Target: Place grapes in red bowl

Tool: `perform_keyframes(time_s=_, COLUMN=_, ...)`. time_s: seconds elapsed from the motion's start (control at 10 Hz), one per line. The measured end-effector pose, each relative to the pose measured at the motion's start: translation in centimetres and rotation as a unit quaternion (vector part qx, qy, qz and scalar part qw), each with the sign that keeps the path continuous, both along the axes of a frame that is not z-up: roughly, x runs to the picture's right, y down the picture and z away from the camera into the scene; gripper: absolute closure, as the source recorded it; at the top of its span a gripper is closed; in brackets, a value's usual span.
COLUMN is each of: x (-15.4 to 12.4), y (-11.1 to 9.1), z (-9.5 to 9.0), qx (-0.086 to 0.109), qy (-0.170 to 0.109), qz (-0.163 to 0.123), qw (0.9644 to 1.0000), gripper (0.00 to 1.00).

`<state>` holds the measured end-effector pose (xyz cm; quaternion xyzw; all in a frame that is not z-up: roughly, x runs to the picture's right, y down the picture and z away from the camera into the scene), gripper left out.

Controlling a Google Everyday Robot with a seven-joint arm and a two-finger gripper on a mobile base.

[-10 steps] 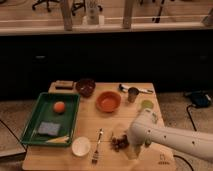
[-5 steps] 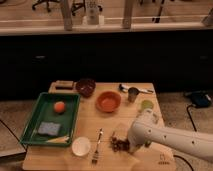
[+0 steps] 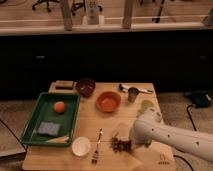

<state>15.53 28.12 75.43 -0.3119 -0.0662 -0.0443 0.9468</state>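
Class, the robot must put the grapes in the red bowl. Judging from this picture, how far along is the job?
Done: the approach. The pincer is down at the grapes, near the fork.
In hand: the grasp. The pincer looks shut on the grapes, which lie on the table, not yet lifted.
Left: lifting them, carrying them to the red bowl, which looks empty, and letting go.

A green tray (image 3: 31,121) is found holding an orange ball (image 3: 59,106) and a blue sponge (image 3: 48,128). A white bowl (image 3: 81,146) is set beside a fork (image 3: 96,148). A maroon bowl (image 3: 85,86) and metal cup (image 3: 133,93) are noted rearward.
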Motion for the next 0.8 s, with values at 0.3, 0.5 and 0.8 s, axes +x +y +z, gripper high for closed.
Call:
perform_keyframes(time_s=0.3, x=0.5, y=-1.8, z=-1.0, qx=0.007, qy=0.006, qz=0.002, qw=1.0, gripper=0.97)
perform_keyframes(time_s=0.5, x=0.8, y=-3.4, z=-1.4, qx=0.016, qy=0.009, qz=0.009, qw=0.9998, gripper=0.97)
perform_keyframes(time_s=0.8, x=1.1, y=-6.2, z=-3.0, qx=0.026, qy=0.017, qz=0.014, qw=0.9994, gripper=0.97)
